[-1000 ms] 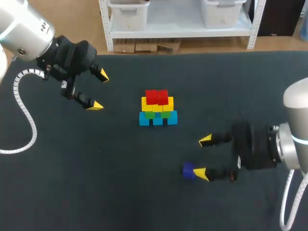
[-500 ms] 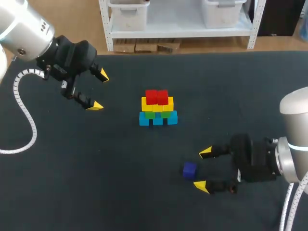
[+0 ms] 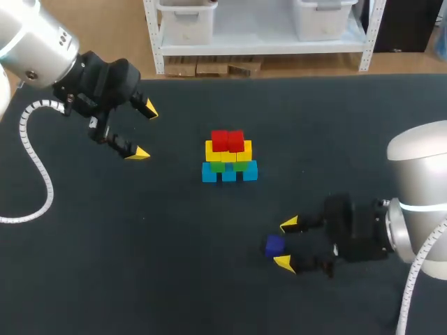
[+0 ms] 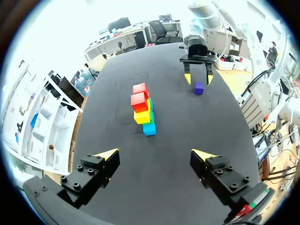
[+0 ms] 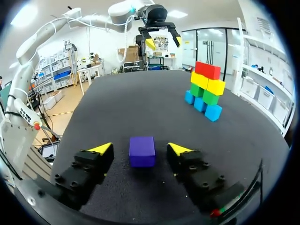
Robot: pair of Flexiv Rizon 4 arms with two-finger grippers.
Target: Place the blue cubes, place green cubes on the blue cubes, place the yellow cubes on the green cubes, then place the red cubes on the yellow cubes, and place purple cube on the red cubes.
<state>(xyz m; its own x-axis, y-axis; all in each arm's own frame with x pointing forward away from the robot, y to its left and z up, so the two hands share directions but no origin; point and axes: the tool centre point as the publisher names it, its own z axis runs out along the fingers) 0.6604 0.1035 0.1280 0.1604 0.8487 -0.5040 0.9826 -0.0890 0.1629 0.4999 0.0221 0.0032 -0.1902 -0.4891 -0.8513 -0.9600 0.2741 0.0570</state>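
Purple cube (image 3: 274, 246), lower right of centre, sits untouched between the spread fingers of the right gripper (image 3: 286, 243); left gripper (image 3: 144, 131), likewise spread, upper left.

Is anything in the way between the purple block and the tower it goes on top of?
No, nothing visible. Only bare table lies between the purple block and the tower. The right tool stands open on either side of the block.
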